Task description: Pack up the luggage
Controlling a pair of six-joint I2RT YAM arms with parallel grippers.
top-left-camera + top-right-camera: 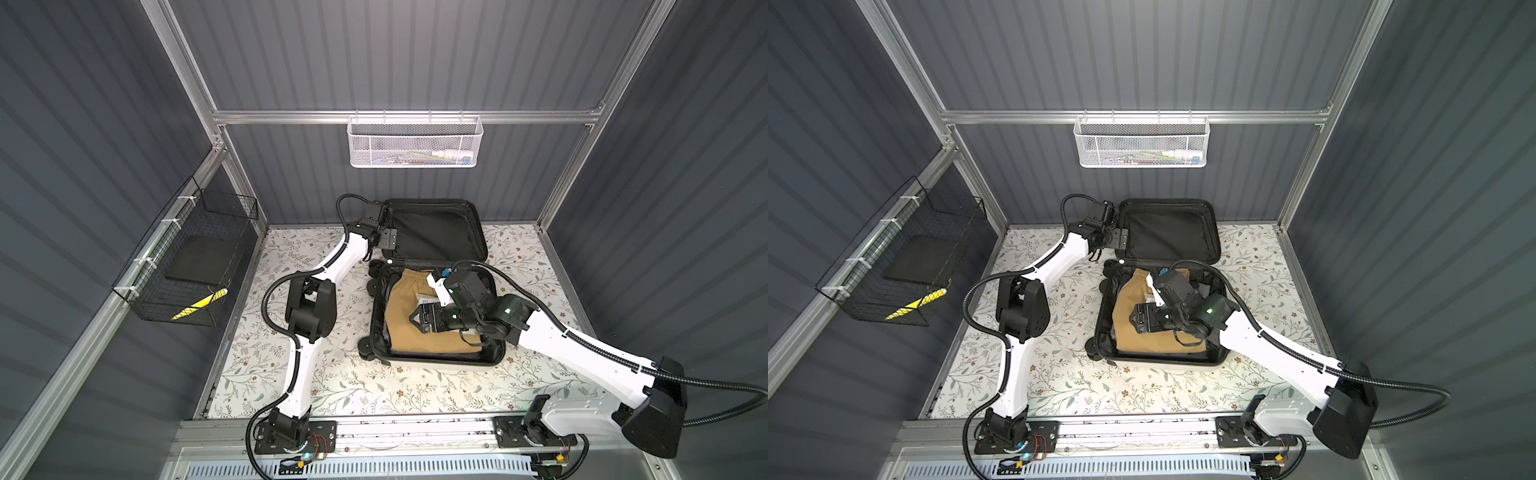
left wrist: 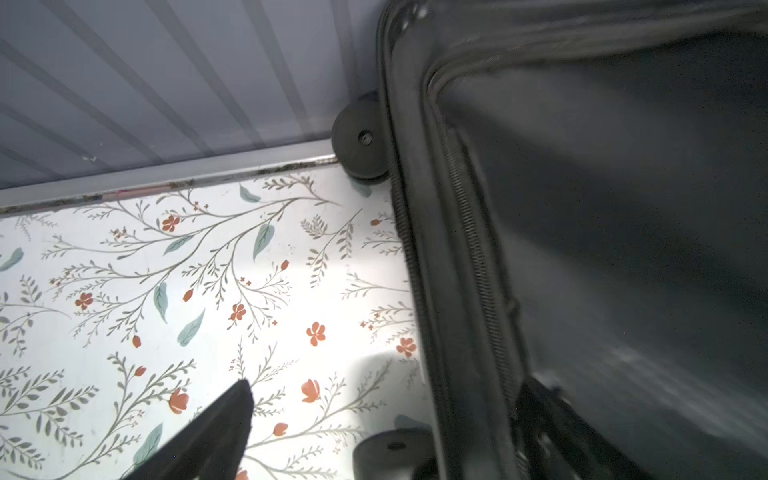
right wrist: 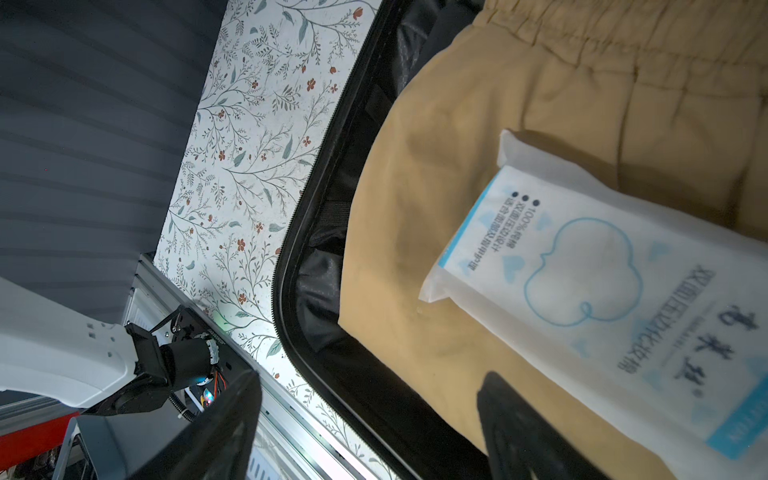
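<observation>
The luggage lies open on the floral table, and its black-lined lid leans up against the back wall. The lower half holds a folded tan garment with a white packet printed in blue on top. My left gripper is open at the lid's left edge, and the zipper rim runs between its fingers. My right gripper hovers open over the garment, holding nothing.
A white mesh basket with small items hangs on the back rail. On the left wall is a black wire basket holding a dark pad and a yellow-and-black item. Black luggage wheels sit on the case's left side.
</observation>
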